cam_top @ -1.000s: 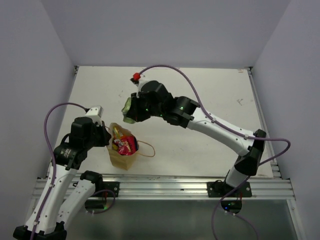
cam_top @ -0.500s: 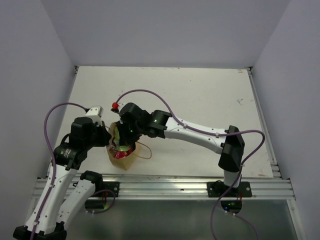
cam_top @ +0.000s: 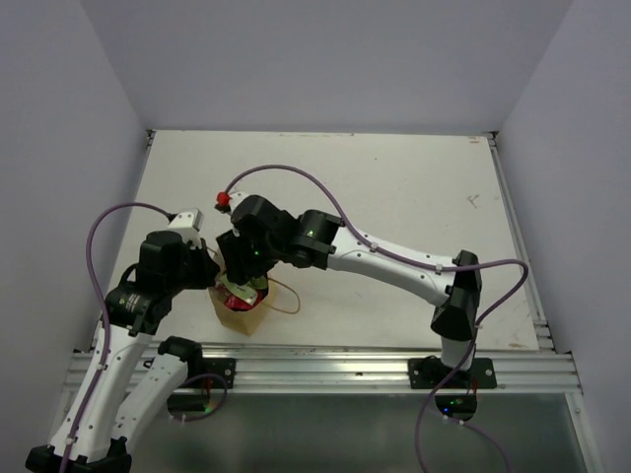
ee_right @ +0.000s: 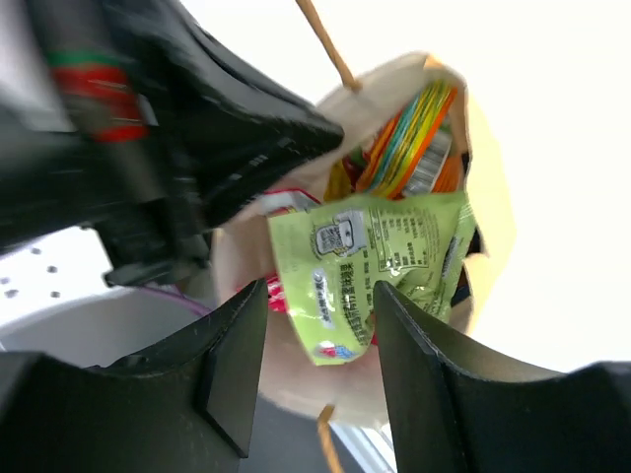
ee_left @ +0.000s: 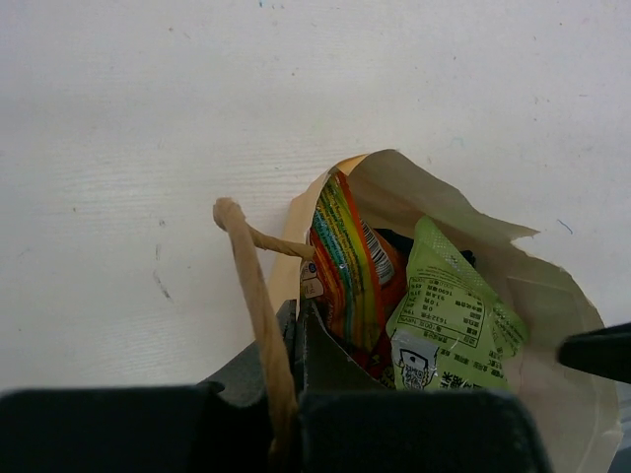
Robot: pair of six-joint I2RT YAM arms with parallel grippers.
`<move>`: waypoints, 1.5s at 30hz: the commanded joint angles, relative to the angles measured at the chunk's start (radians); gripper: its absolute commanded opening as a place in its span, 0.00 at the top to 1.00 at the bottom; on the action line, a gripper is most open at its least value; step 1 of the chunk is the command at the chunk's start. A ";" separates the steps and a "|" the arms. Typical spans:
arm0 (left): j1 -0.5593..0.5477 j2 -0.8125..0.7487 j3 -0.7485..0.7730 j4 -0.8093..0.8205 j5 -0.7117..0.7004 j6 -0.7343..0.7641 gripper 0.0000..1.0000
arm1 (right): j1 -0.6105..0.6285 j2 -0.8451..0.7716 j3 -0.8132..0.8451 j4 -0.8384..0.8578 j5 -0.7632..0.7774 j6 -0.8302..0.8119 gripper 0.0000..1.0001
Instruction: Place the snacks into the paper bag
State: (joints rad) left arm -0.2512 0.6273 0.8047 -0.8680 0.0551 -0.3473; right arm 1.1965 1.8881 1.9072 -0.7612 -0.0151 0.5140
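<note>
The tan paper bag [cam_top: 243, 315] stands upright near the front left of the table. My left gripper [ee_left: 299, 320] is shut on the paper bag's [ee_left: 557, 330] left rim, with a string handle [ee_left: 254, 296] lying over it. Inside stand a red-orange candy bag [ee_left: 347, 264] and a pale green packet [ee_left: 449, 320]. My right gripper [cam_top: 242, 281] hangs over the bag's mouth. In the right wrist view my right gripper [ee_right: 320, 315] is open, and the green packet [ee_right: 385, 251] lies loose just beyond the spread jaws, beside the candy bag [ee_right: 409, 143].
The left arm's dark wrist [ee_right: 217, 138] crowds the bag's mouth from the left. A second string handle [cam_top: 286, 296] sticks out to the bag's right. The aluminium rail [cam_top: 325, 370] runs along the near edge.
My right arm swung from behind the bag down over its mouth with the green packet, then its jaws opened and let the packet go into the bag. The left gripper kept its hold.
</note>
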 commanded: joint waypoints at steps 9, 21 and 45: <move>-0.007 0.000 -0.012 0.040 0.019 0.025 1.00 | 0.014 -0.242 -0.115 -0.056 0.187 0.093 0.54; -0.014 0.000 -0.012 0.038 0.025 0.028 1.00 | 0.014 -0.187 -0.235 -0.040 0.135 0.149 0.61; -0.039 0.035 0.148 0.089 0.184 -0.079 1.00 | -0.027 -0.216 -0.086 -0.328 0.372 0.090 1.00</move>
State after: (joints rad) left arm -0.2840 0.6727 0.9051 -0.8463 0.1680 -0.3775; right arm 1.1950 1.7351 1.8107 -1.0222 0.2646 0.6209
